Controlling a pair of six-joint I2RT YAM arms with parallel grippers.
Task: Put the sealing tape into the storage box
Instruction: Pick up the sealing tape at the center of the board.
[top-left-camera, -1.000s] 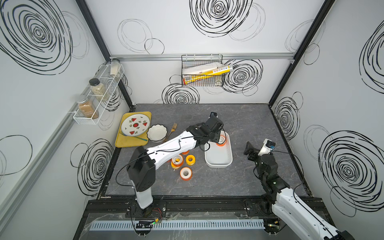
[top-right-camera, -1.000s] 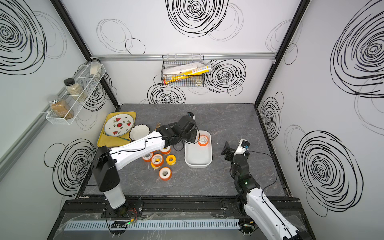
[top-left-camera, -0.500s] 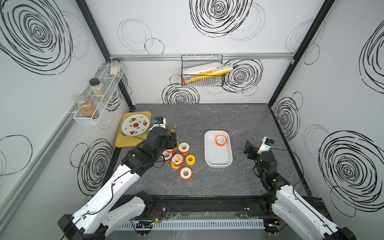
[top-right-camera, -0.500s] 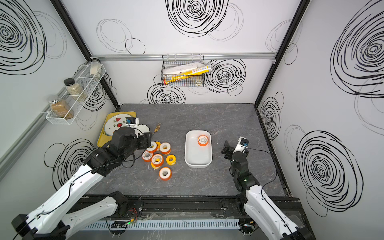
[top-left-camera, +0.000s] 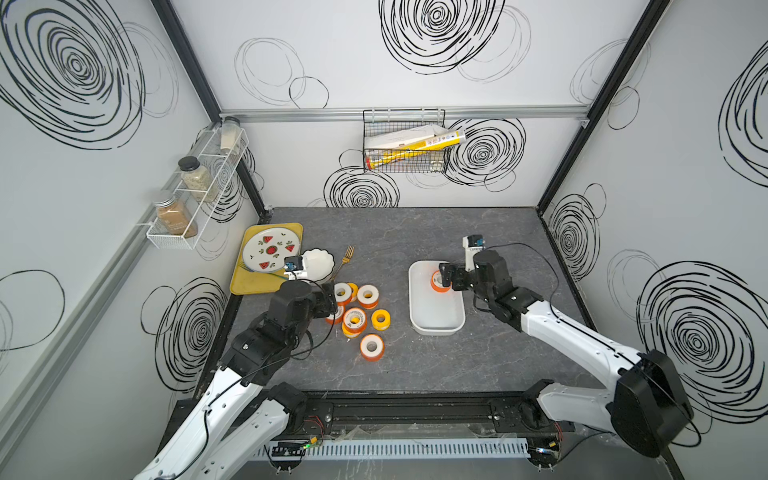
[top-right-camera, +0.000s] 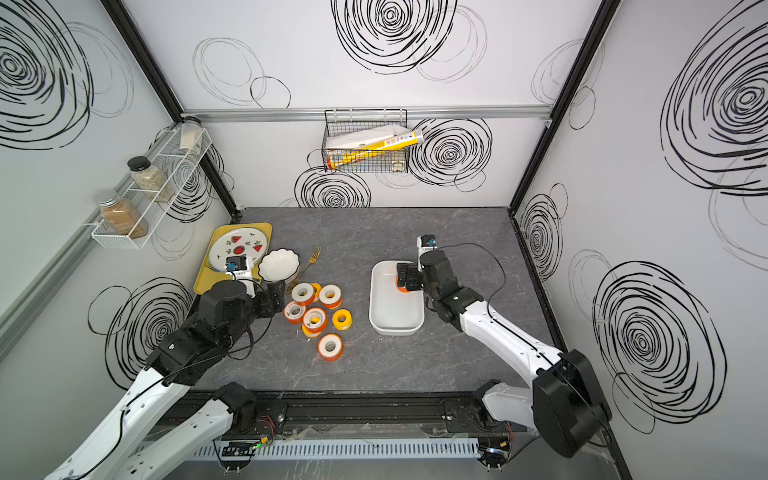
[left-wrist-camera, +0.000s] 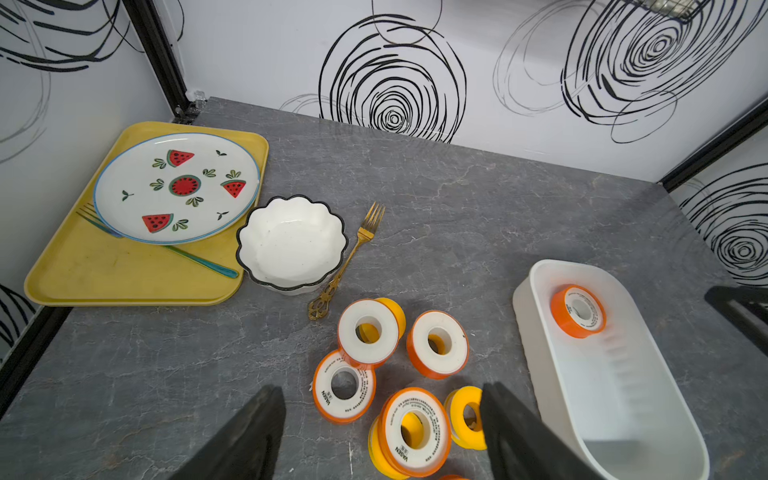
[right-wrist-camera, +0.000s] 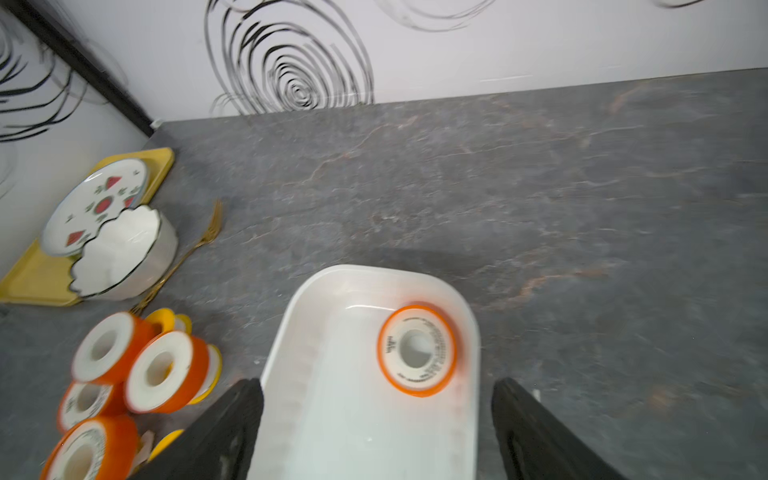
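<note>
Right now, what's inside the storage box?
The storage box holds one sealing tape spool, orange-flanged, lying flat near its far end. The rest of the floor looks bare. In a top view the right gripper covers part of the spool and that corner.

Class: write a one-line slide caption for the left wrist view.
Open left claw over loose tape spools; one spool lies in the storage box.
</note>
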